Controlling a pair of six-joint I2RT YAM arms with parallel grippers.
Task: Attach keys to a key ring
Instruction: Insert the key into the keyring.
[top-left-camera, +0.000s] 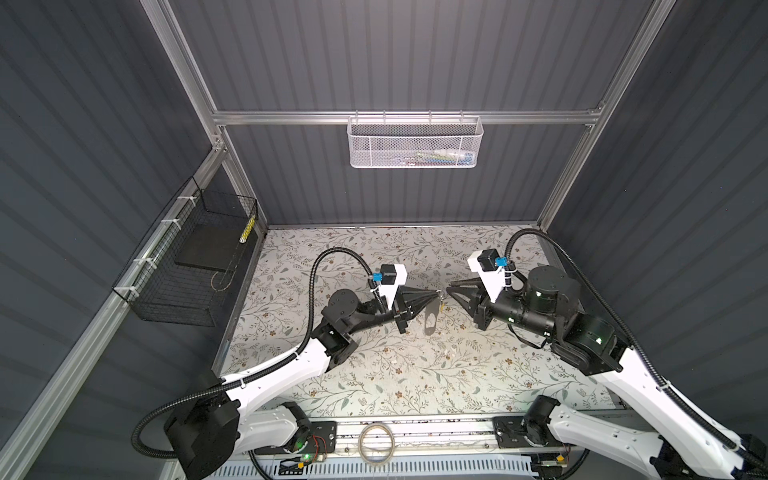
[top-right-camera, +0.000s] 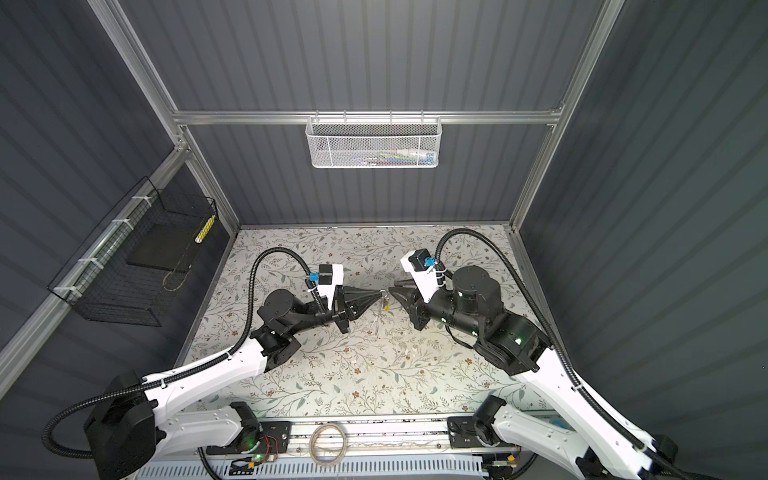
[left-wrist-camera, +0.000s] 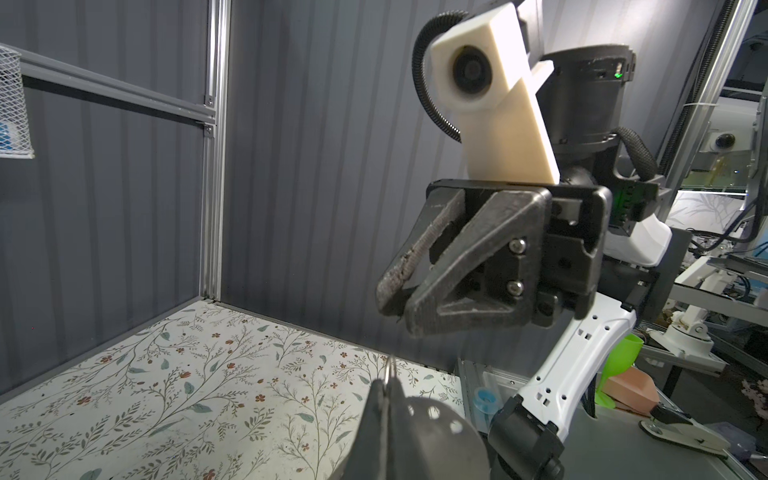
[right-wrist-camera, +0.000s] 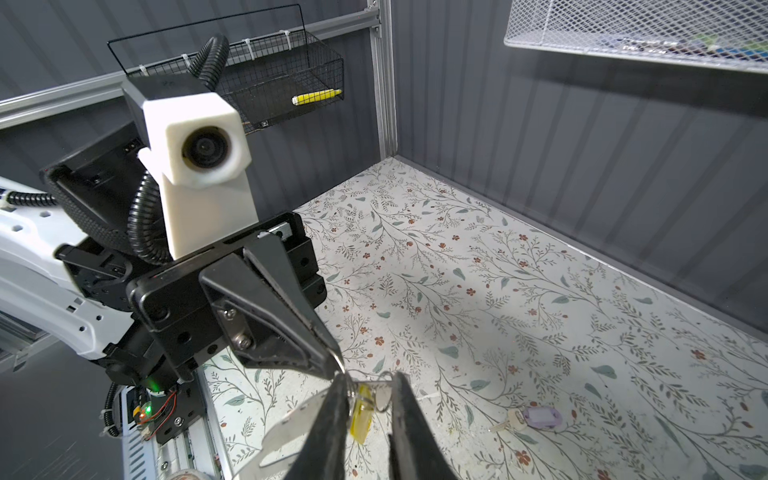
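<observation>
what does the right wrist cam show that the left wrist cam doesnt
Only the right wrist view: the yellow key dangling, the lilac key lying on the table, and the black wire basket. Only the left wrist view: a green cup outside the enclosure. Both: the table, the white mesh basket, the left gripper shut on the key ring, and the right gripper, open.
</observation>
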